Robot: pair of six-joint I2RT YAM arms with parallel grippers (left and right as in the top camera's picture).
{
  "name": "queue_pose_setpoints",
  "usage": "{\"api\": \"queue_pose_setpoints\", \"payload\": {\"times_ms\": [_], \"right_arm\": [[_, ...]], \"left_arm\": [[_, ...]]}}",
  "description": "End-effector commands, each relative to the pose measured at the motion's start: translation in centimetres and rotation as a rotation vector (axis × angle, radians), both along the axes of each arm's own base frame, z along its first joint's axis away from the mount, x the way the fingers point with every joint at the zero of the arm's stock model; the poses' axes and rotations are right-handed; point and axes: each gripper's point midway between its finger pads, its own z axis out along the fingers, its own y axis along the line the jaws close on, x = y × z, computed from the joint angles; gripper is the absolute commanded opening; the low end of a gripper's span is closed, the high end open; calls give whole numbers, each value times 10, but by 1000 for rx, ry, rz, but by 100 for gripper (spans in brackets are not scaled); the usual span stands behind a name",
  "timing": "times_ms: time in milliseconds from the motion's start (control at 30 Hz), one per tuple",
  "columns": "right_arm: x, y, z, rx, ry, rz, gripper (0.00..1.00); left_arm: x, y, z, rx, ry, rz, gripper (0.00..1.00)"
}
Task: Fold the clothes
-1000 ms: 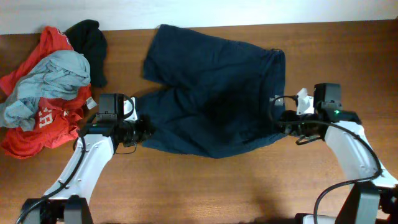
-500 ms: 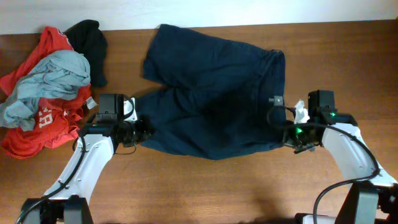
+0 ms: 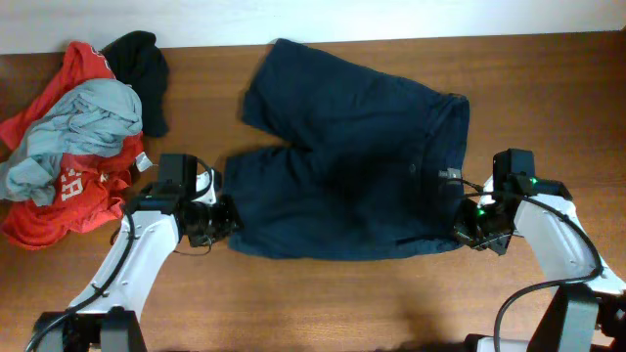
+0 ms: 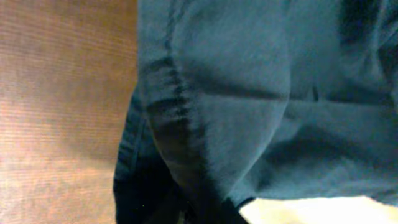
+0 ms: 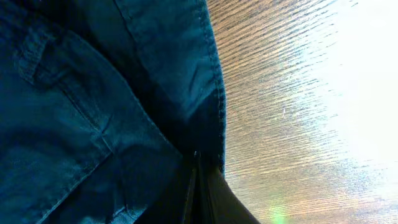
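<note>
The navy-blue shorts lie spread across the middle of the table, waistband at the right, two legs toward the left. My left gripper is starting to open at the hem of the near leg; the left wrist view shows that hem bunched at my fingers. My right gripper is shut on the near end of the waistband; the right wrist view shows the waistband edge running into the closed fingers.
A pile of a red garment with white lettering, a light grey garment and a black garment lies at the far left. Bare wooden table shows to the right and along the front.
Both grippers have moved toward the front, the right one also slightly right. The garment has shifted right and its near edge now lies straighter and flatter.
</note>
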Motion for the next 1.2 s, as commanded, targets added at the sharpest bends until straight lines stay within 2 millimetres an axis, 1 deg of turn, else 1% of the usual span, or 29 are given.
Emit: {"api": "queue_pose_setpoints", "payload": {"times_ms": [0,67,100,233,333,400,500,600,833,967,1000,1033,1100,1167], "right_arm": [[0,-6,-1,-26,1,-17,4],[0,-6,-1,-27,-2,-17,4],[1,-6,-1,-27,-4,-16,4],[2,-6,-1,-27,-8,-13,4],[4,-2,0,-5,-23,17,4],[4,1,0,10,-28,32,4],[5,2,0,18,-33,41,4],[4,2,0,18,-33,45,4],[5,2,0,18,-34,48,4],[5,2,0,18,-34,48,4],[5,2,0,18,-34,48,4],[5,2,0,18,-36,48,4],[5,2,0,17,-38,48,4],[5,2,0,17,-37,48,4]], "left_arm": [[-3,3,1,13,4,-39,16],[-6,2,0,16,5,-65,24],[-7,2,0,17,9,-72,26],[-11,4,-1,33,12,-99,38],[-10,12,-5,83,14,-91,41],[-13,13,-7,92,30,-90,43],[-26,9,-19,90,91,-111,43],[-33,6,-29,99,130,-130,43],[-46,6,-54,114,239,-144,42],[-54,11,-60,140,285,-145,42],[-55,15,-61,165,288,-144,34],[-55,19,-62,191,288,-142,32],[-53,25,-63,222,283,-139,29],[-51,25,-63,226,279,-128,27]]}}
